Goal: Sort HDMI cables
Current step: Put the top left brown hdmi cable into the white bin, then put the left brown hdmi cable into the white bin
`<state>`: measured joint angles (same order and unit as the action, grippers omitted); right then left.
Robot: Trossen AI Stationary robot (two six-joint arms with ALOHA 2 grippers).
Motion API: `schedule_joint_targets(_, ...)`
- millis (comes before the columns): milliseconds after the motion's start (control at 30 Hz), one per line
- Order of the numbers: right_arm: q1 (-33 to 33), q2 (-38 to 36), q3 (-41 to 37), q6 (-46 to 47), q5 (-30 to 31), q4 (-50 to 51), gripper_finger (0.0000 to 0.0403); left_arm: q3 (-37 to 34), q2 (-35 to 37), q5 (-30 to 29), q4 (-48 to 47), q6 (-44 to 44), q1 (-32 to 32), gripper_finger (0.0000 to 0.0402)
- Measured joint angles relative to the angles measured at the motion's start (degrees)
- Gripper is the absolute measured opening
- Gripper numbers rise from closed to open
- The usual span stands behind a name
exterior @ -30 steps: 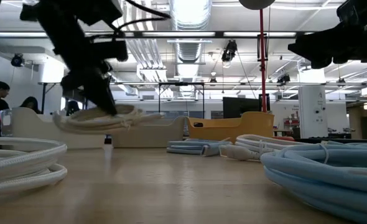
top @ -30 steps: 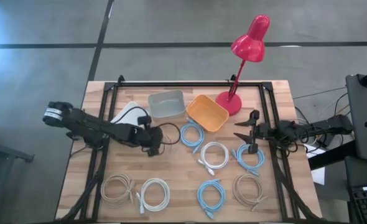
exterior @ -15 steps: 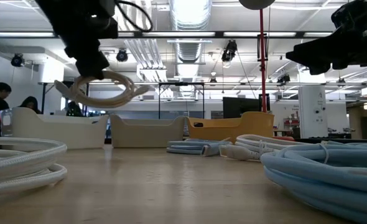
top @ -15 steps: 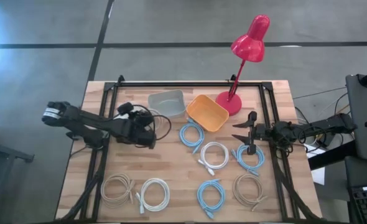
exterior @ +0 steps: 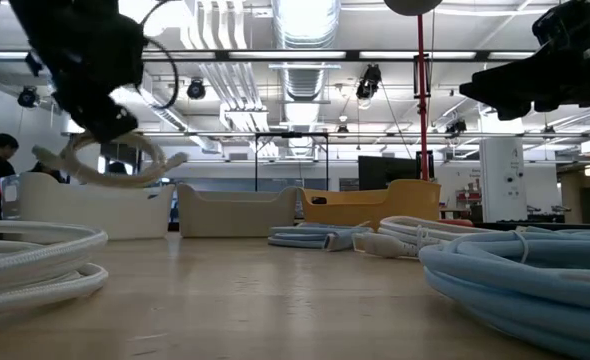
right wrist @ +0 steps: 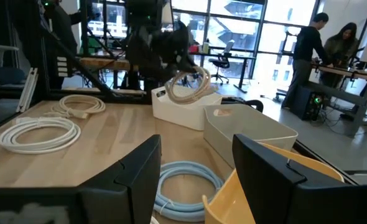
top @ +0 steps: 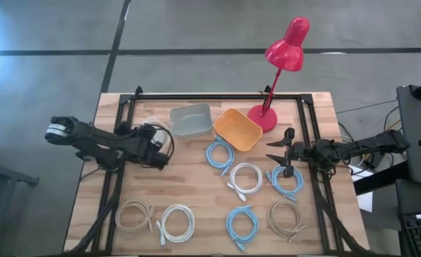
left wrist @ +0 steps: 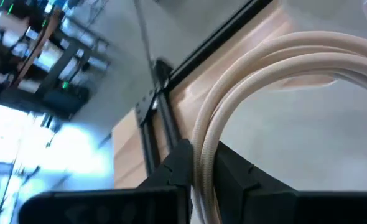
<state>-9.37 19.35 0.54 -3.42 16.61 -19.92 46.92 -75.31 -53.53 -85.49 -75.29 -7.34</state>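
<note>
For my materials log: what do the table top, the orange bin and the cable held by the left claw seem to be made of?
Table top: pale wood planks, matte, with visible grain and seams.
Orange bin: probably moulded plastic, with smooth walls and rounded corners.
Tan cable, pinched in the left claw: a smooth, slightly glossy jacket, likely rubber or plastic; a fine braid cannot be ruled out.

Setting: robotics lab or open workshop hall. Evidence: wooden table (top: 196, 189) on a grey concrete floor (top: 53, 71); exposed ceiling ducts (exterior: 305, 75) and strip lights; office chairs (right wrist: 221, 62) and workbenches; two people (right wrist: 323, 40) at a desk, probably with computer gear.
</note>
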Motion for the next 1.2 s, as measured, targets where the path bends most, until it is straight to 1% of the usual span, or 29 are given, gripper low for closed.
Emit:
schedule_joint_targets(167, 0.0, -0.1, 0.0, -0.4, 0.0, 0.0, 0.0194, -5.7, 0.0, 1.1, 0.0, -7.2, 1.9, 0.0041)
schedule_joint_targets(300, 0.0, -0.1, 0.0, -1.5, 0.0, 0.0, 0.0194, -8.8, 0.0, 3.8, 1.1, -9.8, 2.4, 0.0041)
schedule_joint_targets(467, 0.0, -0.1, 0.0, -1.8, 0.0, -0.1, 0.0194, -10.8, 0.0, 3.5, 7.4, -8.9, 2.6, 0.0051)
schedule_joint_targets(733, 0.0, -0.1, 0.0, -4.3, 0.0, -0.1, 0.0194, -11.0, 0.0, 3.6, 8.0, -7.4, 3.4, 0.0101)
schedule_joint_targets(900, 0.0, -0.1, 0.0, -4.3, 0.0, -0.1, 0.0194, -8.5, 0.0, 4.6, 7.5, -6.2, 3.5, 0.0124)
schedule_joint_targets(1033, 0.0, -0.1, 0.0, -4.3, 0.0, -0.2, 0.0194, -4.2, 0.0, 4.2, 5.0, -3.1, 3.5, 0.0126)
schedule_joint_targets(1100, 0.0, -0.1, 0.0, -4.3, 0.0, -0.2, 0.0194, -1.2, 0.0, 4.3, 3.6, 0.0, 3.5, 0.0126)
schedule_joint_targets(1200, 0.0, -0.1, 0.0, -5.2, 0.0, -0.2, 0.0194, 3.8, 0.2, 6.6, 3.7, 8.3, 3.3, 0.0126)
